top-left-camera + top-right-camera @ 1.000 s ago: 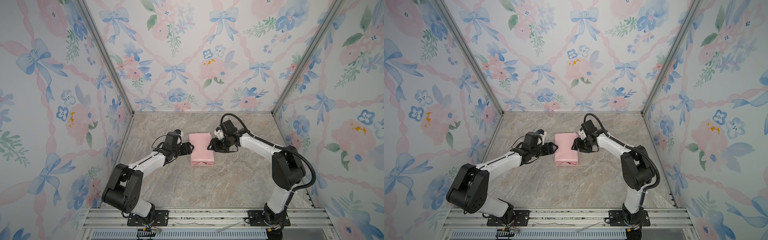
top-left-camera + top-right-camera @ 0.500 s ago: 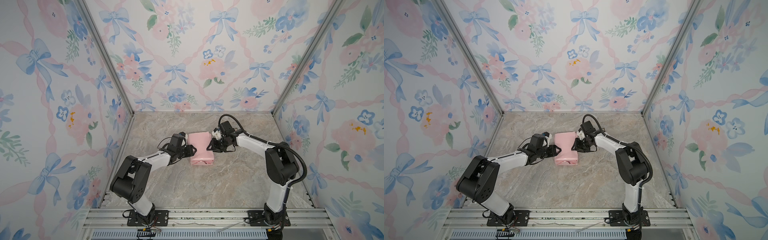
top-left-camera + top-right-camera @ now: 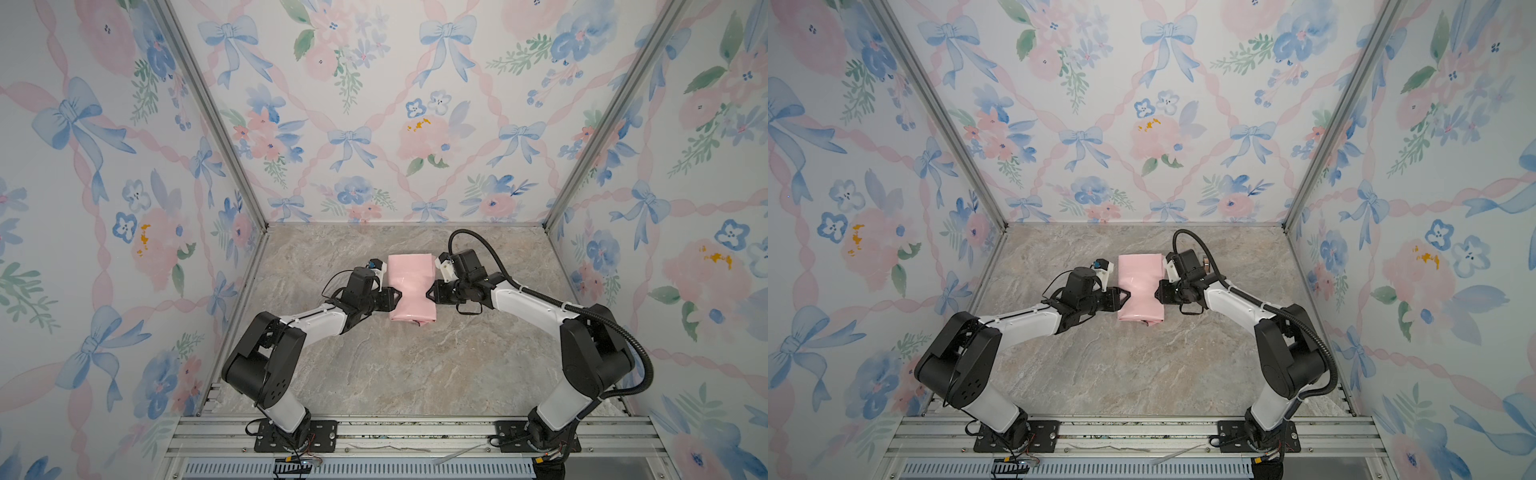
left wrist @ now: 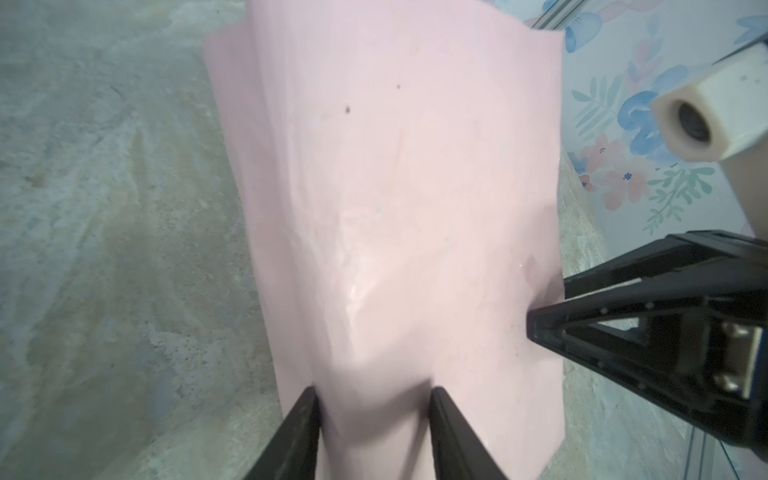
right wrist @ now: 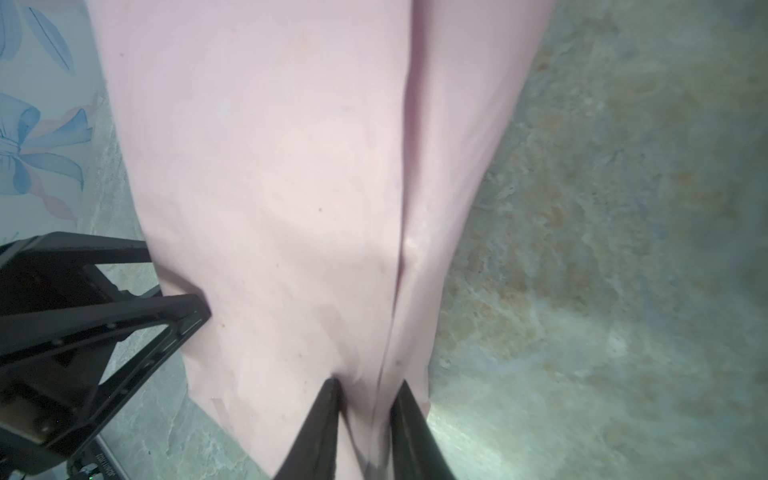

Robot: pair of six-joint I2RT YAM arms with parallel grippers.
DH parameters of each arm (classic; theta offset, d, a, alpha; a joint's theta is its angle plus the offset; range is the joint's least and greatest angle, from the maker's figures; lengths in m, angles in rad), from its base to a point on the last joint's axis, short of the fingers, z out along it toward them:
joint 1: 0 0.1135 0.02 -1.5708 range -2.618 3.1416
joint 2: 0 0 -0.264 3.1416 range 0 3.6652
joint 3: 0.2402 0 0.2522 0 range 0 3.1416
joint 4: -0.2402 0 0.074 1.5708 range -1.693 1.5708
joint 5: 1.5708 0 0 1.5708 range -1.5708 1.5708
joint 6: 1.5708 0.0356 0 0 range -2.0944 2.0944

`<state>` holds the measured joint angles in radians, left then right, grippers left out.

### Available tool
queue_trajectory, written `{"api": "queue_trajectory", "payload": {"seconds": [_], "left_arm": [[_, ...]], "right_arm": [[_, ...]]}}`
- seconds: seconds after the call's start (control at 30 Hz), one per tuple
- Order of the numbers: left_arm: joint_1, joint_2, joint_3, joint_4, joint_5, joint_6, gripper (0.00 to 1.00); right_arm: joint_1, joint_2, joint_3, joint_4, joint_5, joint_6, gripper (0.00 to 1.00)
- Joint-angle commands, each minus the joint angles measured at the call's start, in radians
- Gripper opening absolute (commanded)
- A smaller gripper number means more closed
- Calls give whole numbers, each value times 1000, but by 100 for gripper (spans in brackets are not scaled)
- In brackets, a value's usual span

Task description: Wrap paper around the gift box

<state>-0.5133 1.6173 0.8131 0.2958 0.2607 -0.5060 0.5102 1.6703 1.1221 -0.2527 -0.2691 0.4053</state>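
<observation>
Left gripper (image 3: 395, 296): left of centre in both top views, pinching the left edge of the paper (image 3: 411, 282). In the left wrist view its fingers (image 4: 305, 424) squeeze a raised fold between them.
Paper: pale pink side out, folded into an oblong bundle at the centre of the frame, held up off the bench (image 3: 407, 374) between the two grippers.
Right gripper (image 3: 430, 293): right of centre, nipping the bundle's right edge, facing the left gripper.
Gift box: hidden; cannot tell where.
</observation>
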Motion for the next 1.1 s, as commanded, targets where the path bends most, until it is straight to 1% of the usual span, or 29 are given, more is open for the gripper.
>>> {"api": "queue_trajectory", "payload": {"seconds": [0.0, 0.17, 0.2, 0.37, 0.57, 0.73, 0.9, 0.97, 1.07], "left_arm": [[-43, -36, -21, 153, 45, 98, 44], [-61, -26, -71, 297, 34, 136, 44], [-66, -22, -100, 322, 30, 148, 44], [-98, 11, -156, 419, -3, 184, 44], [-128, 12, -227, 514, -33, 176, 45], [-149, -25, -279, 536, -77, 197, 46], [-161, -50, -327, 542, -96, 198, 49], [-162, -67, -354, 546, -114, 185, 52], [-162, -101, -396, 552, -138, 160, 62]], "right_arm": [[28, -63, -42, 138, 20, -96, 24], [53, -103, -102, 191, 99, -172, 24], [57, -108, -120, 206, 115, -186, 24], [69, -138, -203, 287, 146, -218, 24], [95, -217, -342, 404, 174, -204, 24], [125, -270, -450, 484, 208, -179, 25], [148, -293, -518, 527, 240, -159, 26], [163, -316, -544, 538, 259, -156, 29], [181, -372, -593, 544, 303, -152, 40]]}}
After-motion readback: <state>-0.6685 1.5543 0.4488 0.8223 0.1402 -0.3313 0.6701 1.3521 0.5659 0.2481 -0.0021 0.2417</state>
